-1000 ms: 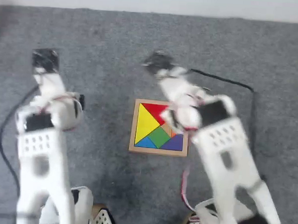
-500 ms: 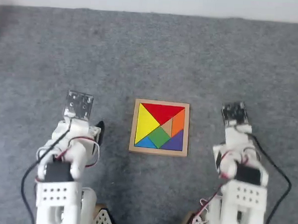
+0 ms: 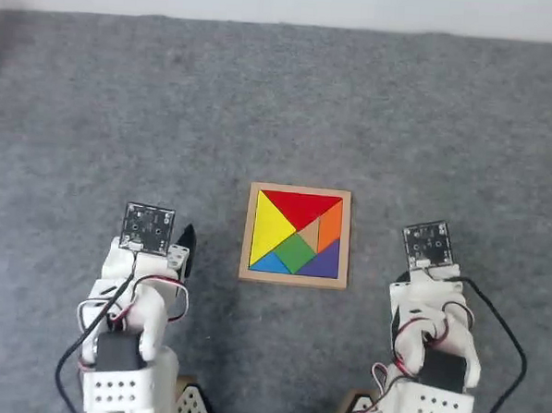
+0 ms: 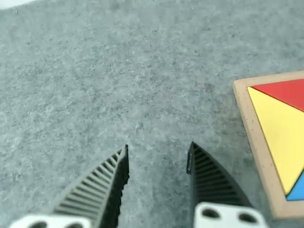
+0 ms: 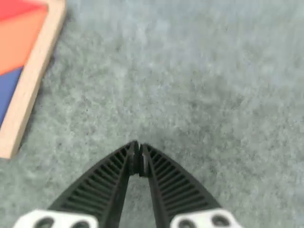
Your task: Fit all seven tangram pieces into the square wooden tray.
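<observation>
Now the left gripper [image 4: 158, 146] stands spread and the right gripper [image 5: 137, 145] is pressed together. Between them on the bench [image 3: 263, 95] lies the square wooden tray [image 3: 294, 280], just beside each, with all seven tangram pieces [image 3: 293, 231] seated inside.

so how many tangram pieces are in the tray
7, all in the tray: red at the far edge, yellow left, orange right, tan middle, green on its near side, blue near-left corner, purple near-right corner. None looks hidden.

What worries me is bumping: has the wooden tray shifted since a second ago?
No. The wooden tray keeps its gap to the far edge of the carpet.
</observation>
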Robot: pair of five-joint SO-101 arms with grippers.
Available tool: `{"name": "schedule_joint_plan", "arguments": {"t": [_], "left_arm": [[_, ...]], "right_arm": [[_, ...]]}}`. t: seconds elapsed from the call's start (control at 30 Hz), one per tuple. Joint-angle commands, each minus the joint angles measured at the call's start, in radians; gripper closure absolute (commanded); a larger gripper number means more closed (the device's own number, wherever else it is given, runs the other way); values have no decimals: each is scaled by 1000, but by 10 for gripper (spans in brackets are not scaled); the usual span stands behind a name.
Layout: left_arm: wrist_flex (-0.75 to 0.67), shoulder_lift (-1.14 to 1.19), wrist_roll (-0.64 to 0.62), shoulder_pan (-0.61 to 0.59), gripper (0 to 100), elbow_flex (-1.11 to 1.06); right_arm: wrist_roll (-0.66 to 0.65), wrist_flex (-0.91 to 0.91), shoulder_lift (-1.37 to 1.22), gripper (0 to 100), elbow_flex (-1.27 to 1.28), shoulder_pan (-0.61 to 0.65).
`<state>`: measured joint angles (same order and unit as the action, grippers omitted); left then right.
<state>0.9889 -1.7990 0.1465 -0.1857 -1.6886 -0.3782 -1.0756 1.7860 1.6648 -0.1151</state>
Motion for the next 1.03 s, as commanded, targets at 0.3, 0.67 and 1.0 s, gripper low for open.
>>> {"name": "schedule_joint_plan", "arguments": {"t": [0.3,0.67,1.0], "left_arm": [[48,-6,11,0,800,4],[49,-6,11,-2,800,4],[49,-6,12,-2,800,4]], "right_arm": [[-17,-223,-1,991,20,-10],[-17,-225,-1,991,20,-10],[-17,-225,-1,991,20,-10]]}}
